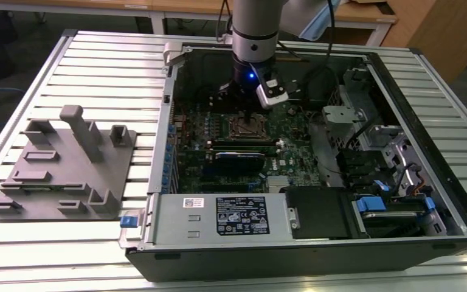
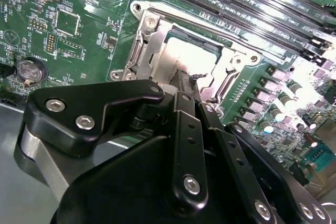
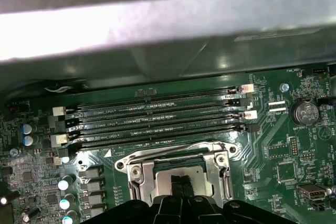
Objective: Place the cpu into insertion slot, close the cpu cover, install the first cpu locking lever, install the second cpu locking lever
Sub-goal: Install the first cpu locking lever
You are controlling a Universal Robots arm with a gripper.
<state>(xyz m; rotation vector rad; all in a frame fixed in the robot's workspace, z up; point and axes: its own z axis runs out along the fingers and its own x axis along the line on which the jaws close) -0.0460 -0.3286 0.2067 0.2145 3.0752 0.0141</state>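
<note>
Hovering directly over the insertion slot (image 2: 197, 59), gripper (image 2: 185, 85) jaws pressed together; silvery cpu cover (image 3: 181, 163) lying flat, framing the pale, glare-washed cpu (image 2: 191, 53).

Gripper (image 2: 181, 85) linkage hid near half of cpu (image 2: 191, 56) and cpu cover (image 2: 149, 43); fingertip gap unreadable.

Open computer case (image 1: 428, 201) lying on a slatted metal table (image 1: 104, 55). Green motherboard (image 1: 298, 159) inside; power supply (image 1: 217, 216) along the near wall. Grey fixture plate (image 1: 63, 167) with upright blocks on the exterior view's left. Blue tab (image 1: 127, 220) just beside the case corner. Coin battery (image 3: 305, 113) near long memory slots (image 3: 157, 116) in the first wrist view.
</note>
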